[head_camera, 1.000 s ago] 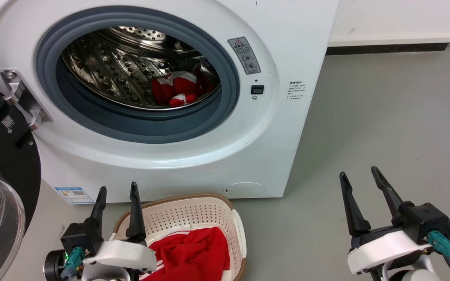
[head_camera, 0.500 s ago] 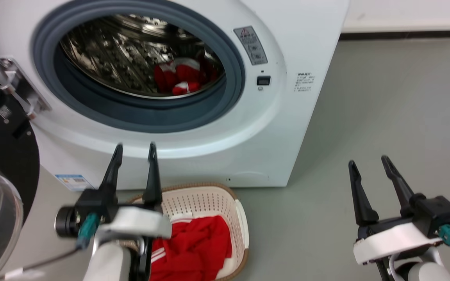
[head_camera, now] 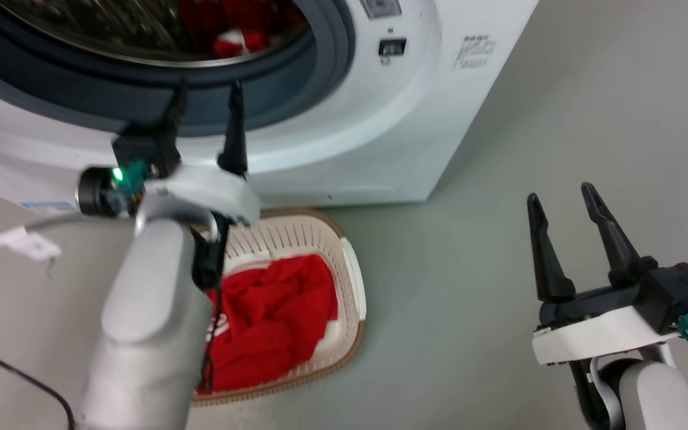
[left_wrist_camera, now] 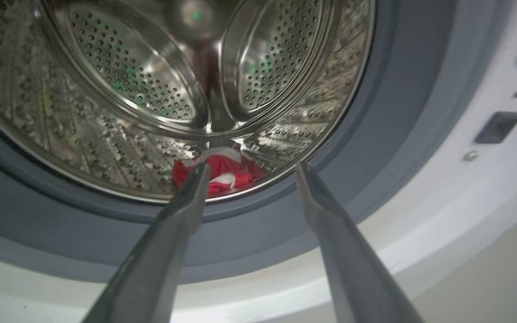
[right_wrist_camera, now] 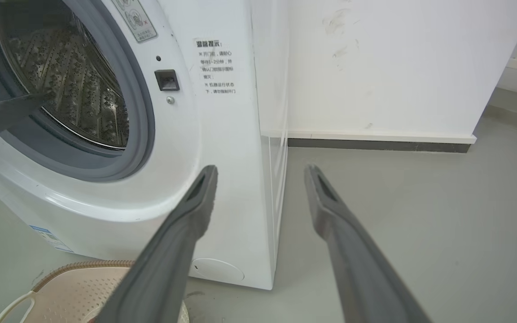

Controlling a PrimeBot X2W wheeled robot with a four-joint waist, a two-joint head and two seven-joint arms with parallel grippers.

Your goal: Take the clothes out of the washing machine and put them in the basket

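**Left pincer at the porthole**

The left pincer (head_camera: pixel 208 89), fingers spread and holding nothing, points into the washer (head_camera: pixel 350 137) at its grey rim. Beyond its tips, red clothes (left_wrist_camera: pixel 222 172) lie low in the drum (left_wrist_camera: pixel 128 89). More lie in the basket (head_camera: pixel 353 298) (on the floor (head_camera: pixel 499 119), just before the washer). The right pincer (head_camera: pixel 559 192), also spread and empty, hovers well apart.
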